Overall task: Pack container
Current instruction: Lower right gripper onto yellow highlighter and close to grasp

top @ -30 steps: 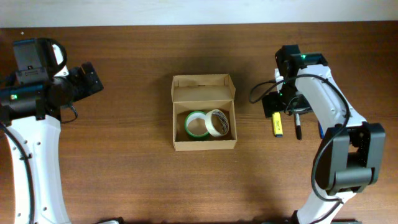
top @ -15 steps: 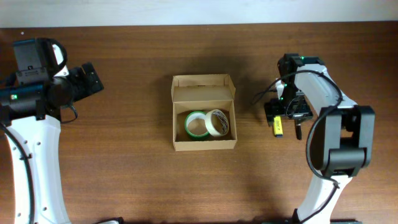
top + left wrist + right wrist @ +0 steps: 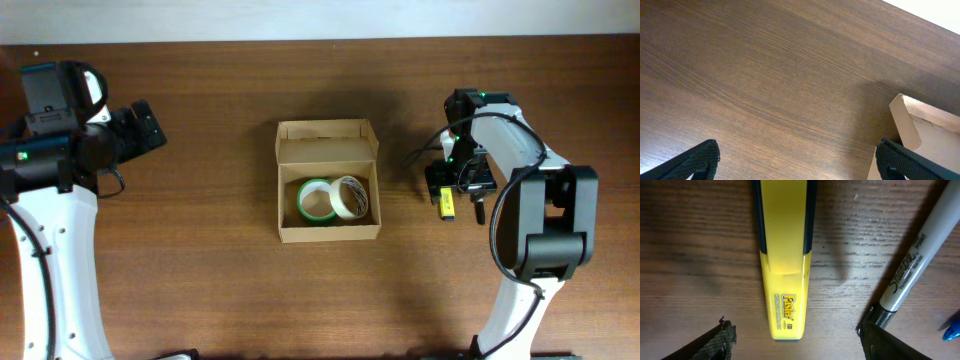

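A: What shows on the left?
B: The left gripper (image 3: 800,162) hangs over the bare wooden table (image 3: 200,260). Its jaws are spread wide with nothing between them, and it is well apart from the box.
A: And the middle?
B: The tan cardboard container (image 3: 328,233) sits at the table's centre, with its flap lid (image 3: 327,150) standing open at the far side. Inside lie a green tape roll (image 3: 316,201) and, touching it on the right, a cream tape roll (image 3: 350,197).
A: The right?
B: The right gripper (image 3: 796,347) is low over a yellow highlighter (image 3: 783,255) on the table. Its jaws are apart, one finger on each side, and neither touches the highlighter. A Sharpie marker (image 3: 912,262) lies just beside it. A blue object (image 3: 952,328) at the edge is too cut off to name.
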Robot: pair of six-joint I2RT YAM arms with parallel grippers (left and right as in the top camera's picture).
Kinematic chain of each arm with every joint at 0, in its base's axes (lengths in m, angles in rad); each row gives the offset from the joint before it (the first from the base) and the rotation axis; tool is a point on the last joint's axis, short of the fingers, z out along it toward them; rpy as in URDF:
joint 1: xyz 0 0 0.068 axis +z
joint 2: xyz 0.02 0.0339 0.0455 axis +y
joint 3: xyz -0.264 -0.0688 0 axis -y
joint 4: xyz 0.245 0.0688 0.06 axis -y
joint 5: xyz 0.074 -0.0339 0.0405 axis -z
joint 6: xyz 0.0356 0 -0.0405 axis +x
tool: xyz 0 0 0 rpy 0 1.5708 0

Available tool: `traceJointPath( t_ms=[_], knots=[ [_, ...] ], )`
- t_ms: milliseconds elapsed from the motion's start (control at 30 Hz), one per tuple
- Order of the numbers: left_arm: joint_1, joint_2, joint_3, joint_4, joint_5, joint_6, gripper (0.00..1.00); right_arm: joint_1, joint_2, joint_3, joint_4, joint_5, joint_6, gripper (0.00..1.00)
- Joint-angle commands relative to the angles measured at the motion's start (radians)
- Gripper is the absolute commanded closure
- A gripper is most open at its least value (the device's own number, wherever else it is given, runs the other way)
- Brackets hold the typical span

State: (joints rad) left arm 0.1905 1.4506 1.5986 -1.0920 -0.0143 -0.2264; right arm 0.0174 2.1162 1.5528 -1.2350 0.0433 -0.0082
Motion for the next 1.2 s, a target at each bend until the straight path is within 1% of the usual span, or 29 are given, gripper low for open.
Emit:
traceJointPath(
  t_ms=[0,300,500,600,667,833,967,1033,1133,1167],
  knots=[
    [0.005,-0.002,0.000,0.000,0.008,0.019,0.01,0.002,0.019,-0.018,0.013,-0.010,-0.002,0.20],
    [0.005,-0.002,0.000,0.000,0.008,0.019,0.01,0.002,0.019,-0.110,0.069,-0.014,-0.002,0.20],
    [0.005,-0.002,0.000,0.000,0.008,0.019,0.01,0.002,0.019,-0.117,0.071,-0.025,-0.002,0.22],
    [0.005,-0.002,0.000,-0.001,0.008,0.019,0.01,0.002,0.019,-0.117,0.073,-0.025,-0.002,0.31],
    [0.005,-0.002,0.000,-0.001,0.008,0.019,0.01,0.002,0.019,-0.117,0.073,-0.025,-0.002,0.48],
    [0.005,-0.002,0.000,0.000,0.008,0.019,0.01,0.002,0.019,-0.117,0.073,-0.025,-0.002,0.73],
    [0.005,-0.002,0.000,0.000,0.008,0.019,0.01,0.002,0.019,-0.117,0.073,-0.025,-0.002,0.79],
    [0.005,-0.002,0.000,0.000,0.008,0.019,0.01,0.002,0.019,-0.117,0.073,-0.025,-0.002,0.85],
    [0.005,-0.002,0.000,0.000,0.008,0.019,0.01,0.002,0.018,-0.117,0.072,-0.025,-0.002,0.90],
    [0.005,-0.002,0.000,0.000,0.008,0.019,0.01,0.002,0.018,-0.116,0.071,-0.025,-0.002,0.94]
  ],
)
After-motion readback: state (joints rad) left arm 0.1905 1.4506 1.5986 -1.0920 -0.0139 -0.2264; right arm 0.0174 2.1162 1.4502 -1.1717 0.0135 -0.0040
